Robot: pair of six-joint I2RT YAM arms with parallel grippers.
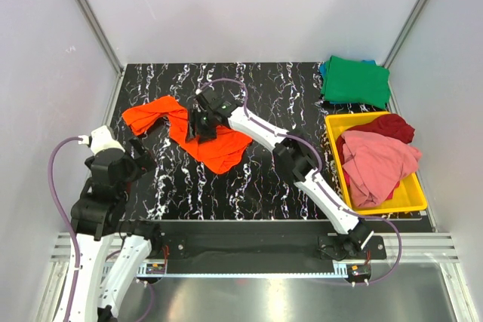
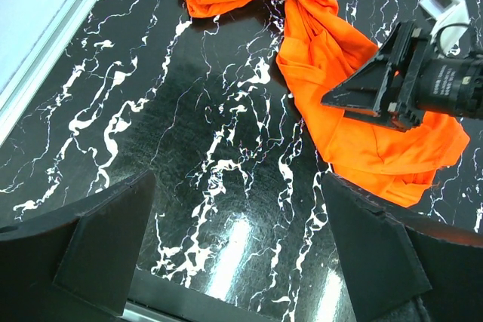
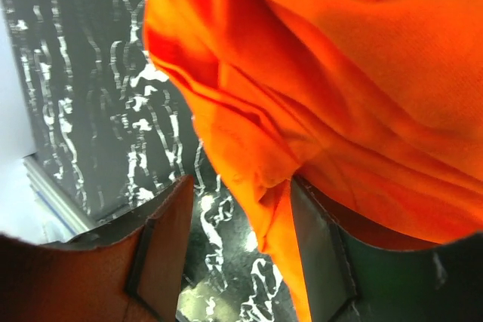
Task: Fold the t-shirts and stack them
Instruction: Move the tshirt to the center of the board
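Right claw part-open astride crumpled bright orange cotton t-shirt fold; shallow bite could slip. Left claw wide, empty, 8 o'clock.

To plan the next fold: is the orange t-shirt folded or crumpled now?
Crumpled, not folded: the orange t-shirt lies twisted and bunched on the table, with uneven wrinkles.

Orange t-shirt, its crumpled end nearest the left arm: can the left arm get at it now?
Probably yes. The left arm has its jaws wide open, only bare table lies between them and the orange t-shirt, and the right arm is farther along the cloth.
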